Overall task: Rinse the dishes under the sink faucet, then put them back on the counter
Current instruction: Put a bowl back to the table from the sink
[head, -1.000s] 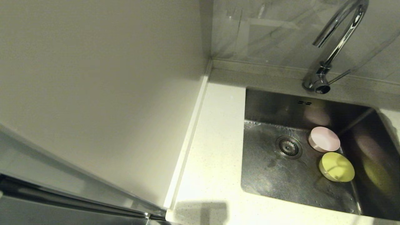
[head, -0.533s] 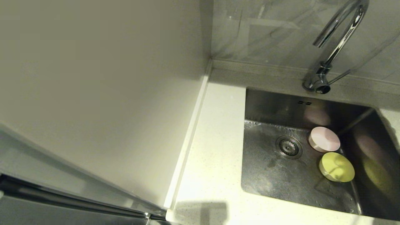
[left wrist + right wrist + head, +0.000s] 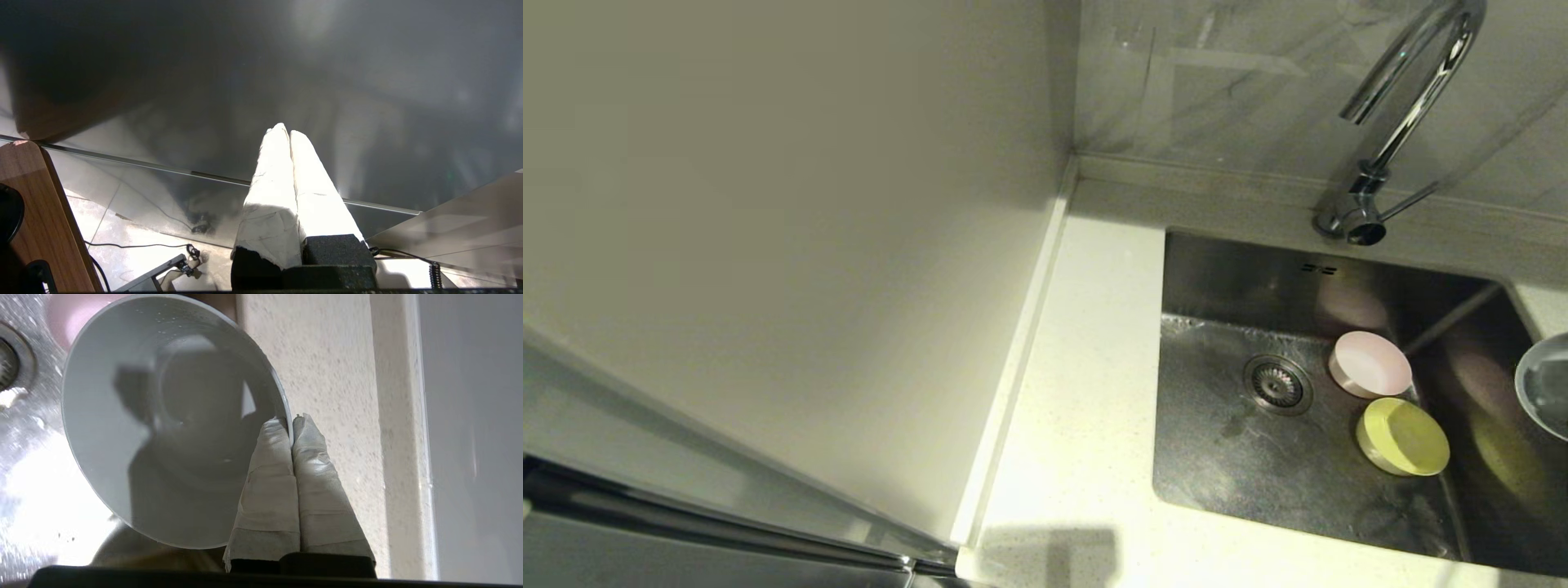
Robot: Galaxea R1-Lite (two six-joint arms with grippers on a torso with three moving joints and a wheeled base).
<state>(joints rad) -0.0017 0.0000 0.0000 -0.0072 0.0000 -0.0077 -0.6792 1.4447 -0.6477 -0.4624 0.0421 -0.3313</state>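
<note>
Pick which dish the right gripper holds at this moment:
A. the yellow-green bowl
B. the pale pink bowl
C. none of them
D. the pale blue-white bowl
D: the right gripper is shut on the rim of the pale blue-white bowl, while the pale pink bowl and the yellow-green bowl sit on the floor of the sink.

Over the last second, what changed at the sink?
The pale blue-white bowl has come into the head view at the right edge, over the sink; the right gripper has its jaws pinched on the rim. The pink bowl, yellow-green bowl and faucet are unmoved.
</note>
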